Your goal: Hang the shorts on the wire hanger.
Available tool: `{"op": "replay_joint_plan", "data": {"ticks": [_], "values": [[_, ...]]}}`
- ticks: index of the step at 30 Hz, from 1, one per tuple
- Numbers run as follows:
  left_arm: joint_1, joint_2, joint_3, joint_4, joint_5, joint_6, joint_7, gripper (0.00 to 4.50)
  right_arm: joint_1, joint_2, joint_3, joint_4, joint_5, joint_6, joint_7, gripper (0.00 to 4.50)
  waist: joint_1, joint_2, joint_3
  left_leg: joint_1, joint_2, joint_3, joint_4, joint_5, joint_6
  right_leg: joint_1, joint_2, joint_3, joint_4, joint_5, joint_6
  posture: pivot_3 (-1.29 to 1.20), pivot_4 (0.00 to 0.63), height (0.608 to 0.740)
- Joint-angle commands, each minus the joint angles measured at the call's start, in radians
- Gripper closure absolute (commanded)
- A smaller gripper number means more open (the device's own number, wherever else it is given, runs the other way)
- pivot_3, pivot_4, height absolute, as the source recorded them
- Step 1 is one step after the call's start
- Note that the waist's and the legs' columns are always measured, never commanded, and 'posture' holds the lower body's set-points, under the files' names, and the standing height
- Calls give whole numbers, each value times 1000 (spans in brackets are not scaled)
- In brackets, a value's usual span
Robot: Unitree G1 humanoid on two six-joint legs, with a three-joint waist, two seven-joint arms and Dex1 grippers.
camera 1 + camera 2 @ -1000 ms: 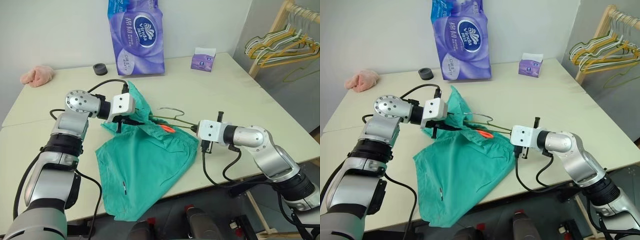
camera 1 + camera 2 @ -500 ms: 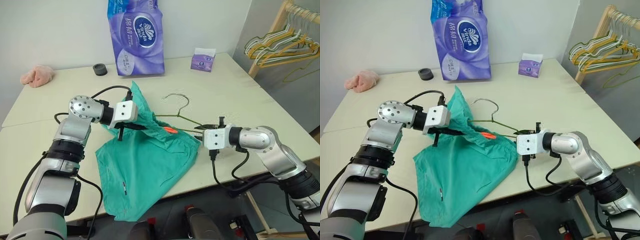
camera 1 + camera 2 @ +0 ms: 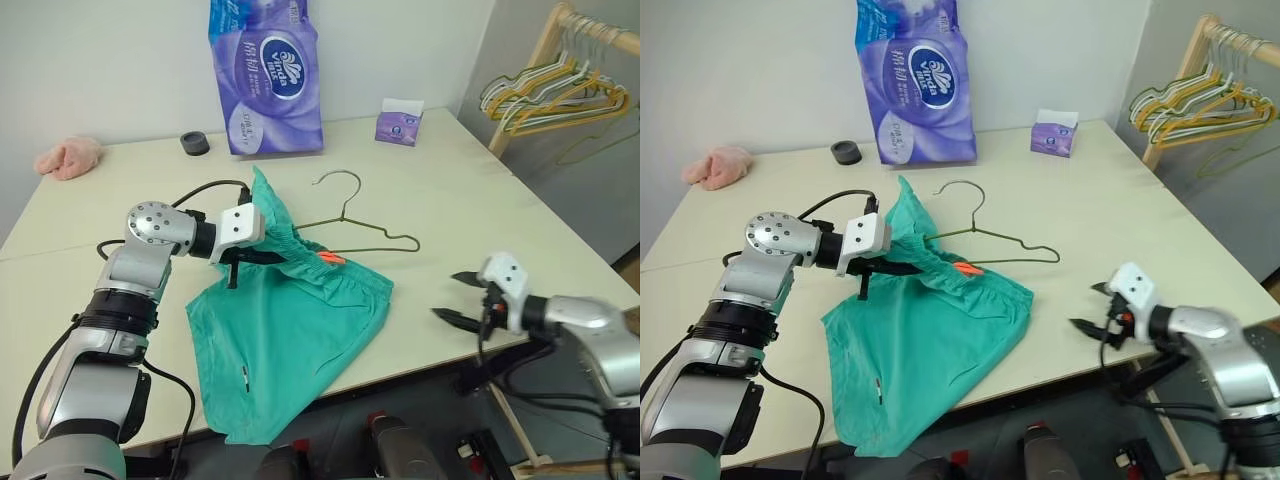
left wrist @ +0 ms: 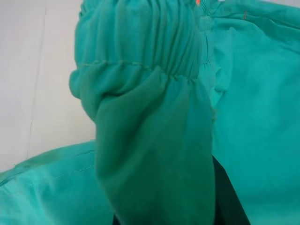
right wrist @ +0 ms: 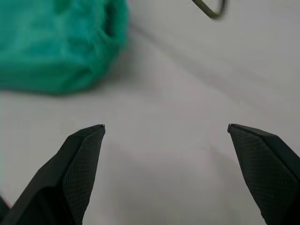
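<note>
The teal shorts (image 3: 290, 330) lie spread on the table (image 3: 480, 190), their lower hem hanging over the front edge. My left gripper (image 3: 266, 256) is shut on the gathered waistband (image 4: 150, 117) and holds it bunched, a little above the table. The wire hanger (image 3: 380, 230) lies flat on the table, its hook pointing away from me and one arm running into the waistband by the orange tag (image 3: 327, 259). My right gripper (image 5: 166, 129) is open and holds nothing. It hovers near the table's front right edge, apart from the hanger's end (image 5: 211, 9).
A purple toilet-paper pack (image 3: 265, 75), a small tissue box (image 3: 398, 122) and a black roll (image 3: 194, 143) stand along the table's far side. A pink cloth (image 3: 68, 157) lies at the far left. A wooden rack with several hangers (image 3: 550, 90) stands at the right.
My right gripper has opened, let go of the hanger and drawn back rightwards to the table's front edge. The hanger has dropped flat on the table. The left gripper still holds the waistband.
</note>
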Motion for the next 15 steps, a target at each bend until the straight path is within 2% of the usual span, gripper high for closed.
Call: {"op": "replay_joint_plan", "data": {"ticks": [1, 4, 8, 15], "values": [[-13, 10, 36, -45, -28, 15, 21, 4474, -4, 110, -6, -105, 69, 147, -154, 0, -1, 1, 0, -1, 0, 0, 0, 0, 0, 0, 0, 0, 0, 0, 0, -233, 66, 740], [-10, 12, 35, -54, -31, 23, 26, 4476, -6, 217, 36, -130, 72, 236, -259, 0, 1, 0, -2, -1, -1, 0, 0, 0, 0, 0, -1, 0, -1, 0, 0, -231, 66, 740], [-17, 10, 36, -54, -30, 27, 31, 4480, -7, 271, 71, -107, 36, 255, -346, 0, 5, 0, -3, -2, -3, 0, 0, 0, 0, 0, -3, 0, -2, 0, 0, -228, 66, 740], [-26, 4, 38, -49, -30, 25, 44, 4480, -38, 358, 88, -59, 101, 369, -382, 0, -2, 0, -5, -1, -3, 0, 0, 0, 0, -1, -2, 0, -1, 0, 0, -226, 66, 740]]}}
